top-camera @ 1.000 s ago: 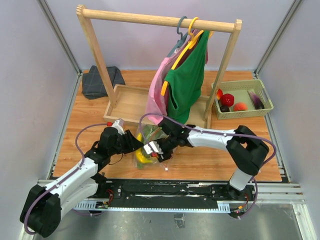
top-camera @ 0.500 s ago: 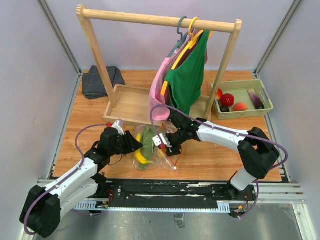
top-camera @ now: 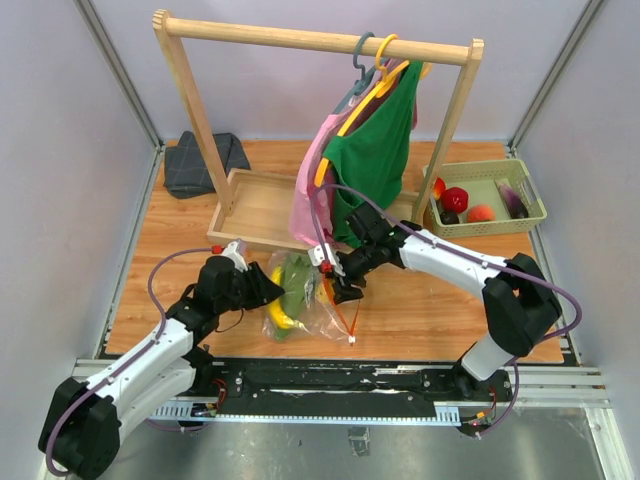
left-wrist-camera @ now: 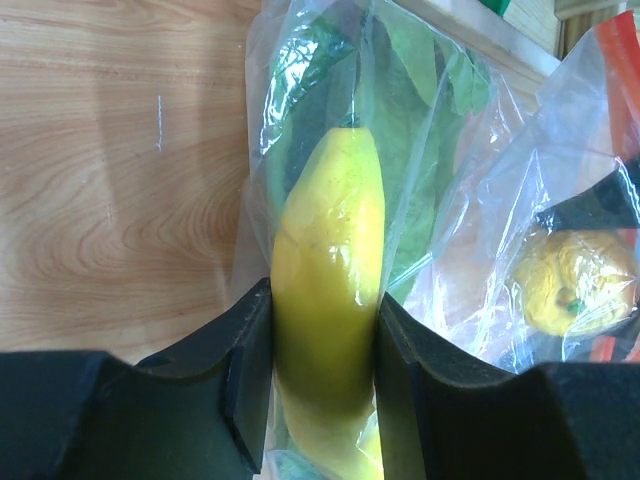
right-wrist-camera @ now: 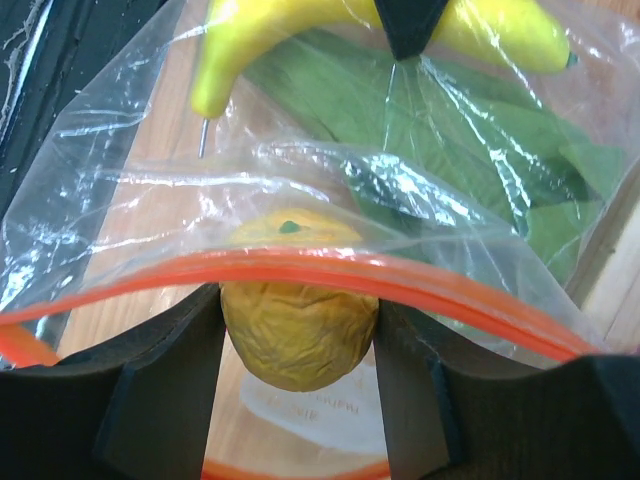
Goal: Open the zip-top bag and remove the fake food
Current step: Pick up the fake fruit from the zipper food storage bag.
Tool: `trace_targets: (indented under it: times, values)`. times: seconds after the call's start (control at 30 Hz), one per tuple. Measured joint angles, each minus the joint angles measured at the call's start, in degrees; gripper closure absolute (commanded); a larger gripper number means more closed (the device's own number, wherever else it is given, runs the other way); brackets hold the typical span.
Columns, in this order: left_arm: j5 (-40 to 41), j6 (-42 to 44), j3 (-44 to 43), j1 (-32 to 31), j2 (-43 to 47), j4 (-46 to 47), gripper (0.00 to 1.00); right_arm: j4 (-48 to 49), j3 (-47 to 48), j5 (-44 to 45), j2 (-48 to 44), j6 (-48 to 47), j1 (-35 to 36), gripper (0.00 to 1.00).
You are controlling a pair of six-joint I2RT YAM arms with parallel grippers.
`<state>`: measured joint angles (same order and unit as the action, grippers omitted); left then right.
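The clear zip-top bag lies crumpled on the table between both arms, its orange zip strip gaping open. My left gripper is shut on the yellow banana through the plastic. Green leafy pieces lie behind it inside the bag. At the bag's mouth, my right gripper is shut on a small wrinkled yellow fruit, which sits just under the zip strip.
A green basket at the right back holds red, peach and purple fake food. The wooden clothes rack with pink and green garments hangs right behind my right arm. Also behind are a wooden tray and a dark cloth.
My right gripper has moved right and back toward the rack with the small yellow fruit, stretching the bag's mouth. The left arm holds the banana nearly still.
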<state>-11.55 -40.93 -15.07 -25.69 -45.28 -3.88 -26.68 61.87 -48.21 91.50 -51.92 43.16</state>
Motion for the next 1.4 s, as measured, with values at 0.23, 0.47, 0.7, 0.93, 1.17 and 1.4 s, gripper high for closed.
trace_targets:
  times: [0.23,0.47,0.7,0.93,1.17,1.4]
  values:
    - [1.42,0.00,-0.09,0.00,0.74,-1.27,0.99,-7.37,0.70,1.84,-1.53,-2.05,-0.96,0.71]
    - [3.43,0.22,-1.11,0.00,1.68,-2.71,0.80,-14.97,5.07,4.39,-2.05,-3.65,-1.81,0.71]
    - [5.86,0.46,-1.44,0.00,5.40,-4.28,0.49,-19.17,5.18,4.76,-4.61,-4.90,-2.58,0.71]
    - [8.33,0.57,-1.44,0.00,11.47,-5.57,0.35,-22.62,5.05,4.33,-7.80,-7.26,-4.59,0.69]
    - [9.60,0.44,-1.44,0.00,14.27,-5.70,0.30,-25.83,5.03,2.60,-10.49,-10.08,-7.74,0.68]
    - [9.57,0.44,-1.42,0.00,15.58,-4.81,0.23,-29.35,4.94,1.01,-11.80,-12.96,-12.46,0.68]
